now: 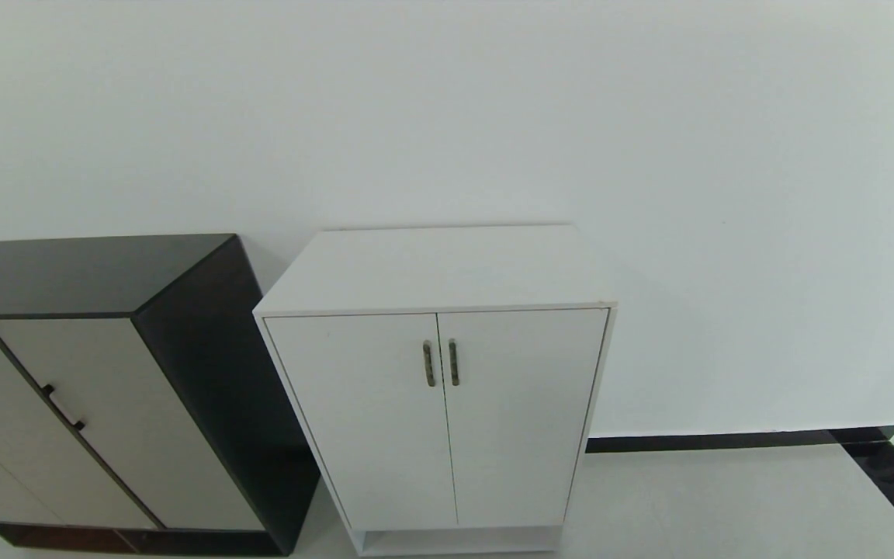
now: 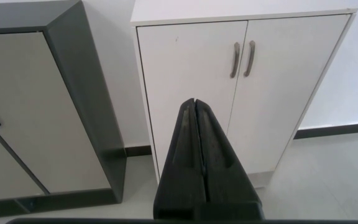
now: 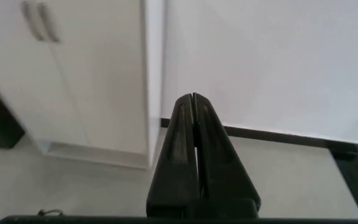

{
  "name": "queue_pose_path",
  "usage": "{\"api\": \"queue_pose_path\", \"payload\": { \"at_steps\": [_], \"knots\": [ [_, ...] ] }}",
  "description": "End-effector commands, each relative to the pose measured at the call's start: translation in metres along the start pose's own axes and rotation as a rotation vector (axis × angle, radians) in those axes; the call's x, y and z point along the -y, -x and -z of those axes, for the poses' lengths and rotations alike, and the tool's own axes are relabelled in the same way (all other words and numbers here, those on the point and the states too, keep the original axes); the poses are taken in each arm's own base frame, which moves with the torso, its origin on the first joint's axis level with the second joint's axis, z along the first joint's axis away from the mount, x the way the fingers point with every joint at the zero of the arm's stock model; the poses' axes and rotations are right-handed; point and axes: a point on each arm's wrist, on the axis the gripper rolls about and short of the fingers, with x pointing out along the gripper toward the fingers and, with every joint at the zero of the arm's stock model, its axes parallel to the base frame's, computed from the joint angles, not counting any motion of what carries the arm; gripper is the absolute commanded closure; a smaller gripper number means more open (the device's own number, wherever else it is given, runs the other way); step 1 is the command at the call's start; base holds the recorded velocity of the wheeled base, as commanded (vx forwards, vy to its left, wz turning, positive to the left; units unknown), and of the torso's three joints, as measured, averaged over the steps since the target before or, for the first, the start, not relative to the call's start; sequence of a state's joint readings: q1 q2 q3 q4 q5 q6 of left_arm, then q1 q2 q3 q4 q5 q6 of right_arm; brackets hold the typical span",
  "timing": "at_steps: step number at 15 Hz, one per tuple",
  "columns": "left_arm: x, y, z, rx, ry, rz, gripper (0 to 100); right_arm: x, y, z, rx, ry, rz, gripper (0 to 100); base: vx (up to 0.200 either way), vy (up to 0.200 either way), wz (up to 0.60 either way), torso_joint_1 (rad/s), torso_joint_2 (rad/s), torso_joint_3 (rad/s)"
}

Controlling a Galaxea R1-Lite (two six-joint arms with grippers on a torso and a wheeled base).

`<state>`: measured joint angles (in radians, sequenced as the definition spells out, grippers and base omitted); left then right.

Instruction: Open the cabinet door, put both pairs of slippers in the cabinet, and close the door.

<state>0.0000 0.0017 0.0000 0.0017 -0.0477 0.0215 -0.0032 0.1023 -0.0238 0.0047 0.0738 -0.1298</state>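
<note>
White 2-door cabinet [image 1: 369,419] shut | left gripper [image 2: 195,106] and right gripper [image 3: 193,99] pinched together, empty, well apart from it | risk: its 2 handles [image 1: 429,362] sit side by side, so you may hook both.

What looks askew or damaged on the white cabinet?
Nothing stands out. The white cabinet stands square, both doors shut and flush, handles upright and parallel. Left gripper and right gripper are shut, short of it.
</note>
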Motion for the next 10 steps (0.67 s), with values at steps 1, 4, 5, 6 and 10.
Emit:
{"api": "queue_pose_path", "payload": {
  "at_steps": [1, 4, 5, 6, 10],
  "knots": [
    [0.0, 0.0, 0.0, 0.0, 0.0, 0.0, 100, -0.0011, 0.0078, 0.0026, 0.102, 0.007, 0.01, 100, 0.0, 0.0, 0.0, 0.0, 0.0, 0.0],
    [0.0, 0.0, -0.0002, 0.002, 0.0, 0.0, 100, -0.0016, 0.007, 0.0019, 0.136, -0.035, -0.022, 100, 0.0, 0.0, 0.0, 0.0, 0.0, 0.0],
    [0.0, 0.0, -0.0002, 0.002, 0.0, 0.0, 100, -0.0017, 0.0069, 0.0025, 0.133, -0.033, -0.023, 100, 0.0, 0.0, 0.0, 0.0, 0.0, 0.0],
    [0.0, 0.0, -0.0002, 0.002, 0.0, 0.0, 100, -0.0017, 0.0066, 0.0027, 0.132, -0.035, -0.024, 100, 0.0, 0.0, 0.0, 0.0, 0.0, 0.0],
    [0.0, 0.0, -0.0002, 0.002, 0.0, 0.0, 100, -0.0024, 0.0066, 0.0029, 0.132, -0.027, -0.055, 100, 0.0, 0.0, 0.0, 0.0, 0.0, 0.0]
  ]
}}
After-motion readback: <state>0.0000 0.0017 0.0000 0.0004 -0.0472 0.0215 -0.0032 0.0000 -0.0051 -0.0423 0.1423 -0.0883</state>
